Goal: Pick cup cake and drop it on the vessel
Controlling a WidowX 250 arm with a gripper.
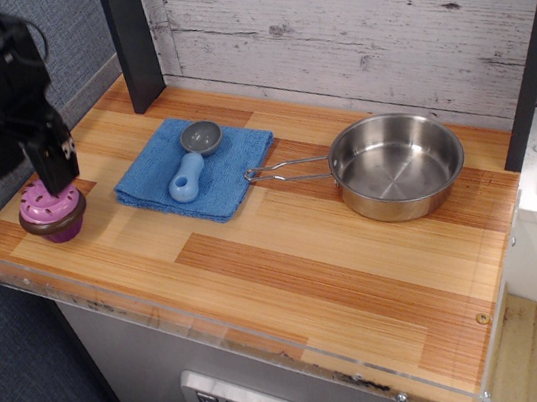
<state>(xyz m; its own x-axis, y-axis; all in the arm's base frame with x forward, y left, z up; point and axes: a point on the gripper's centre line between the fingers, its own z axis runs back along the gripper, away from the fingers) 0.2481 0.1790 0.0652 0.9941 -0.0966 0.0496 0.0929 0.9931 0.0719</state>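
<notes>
The cup cake (53,213), with pink-purple dotted frosting, a brown rim and a purple base, stands upright at the left end of the wooden counter. My black gripper (30,171) hangs right above and just behind it. Its jaws look open, and one fingertip (60,177) overlaps the back of the frosting. It holds nothing. The vessel (398,165), a shiny steel pan, sits empty at the right, and its wire handle (284,169) points left towards the cloth.
A blue cloth (225,179) lies between cup cake and pan, with a blue-handled grey scoop (188,168) on it. Black posts stand at the back left (131,39) and right (529,51). A clear guard rail (163,308) runs along the counter's front edge.
</notes>
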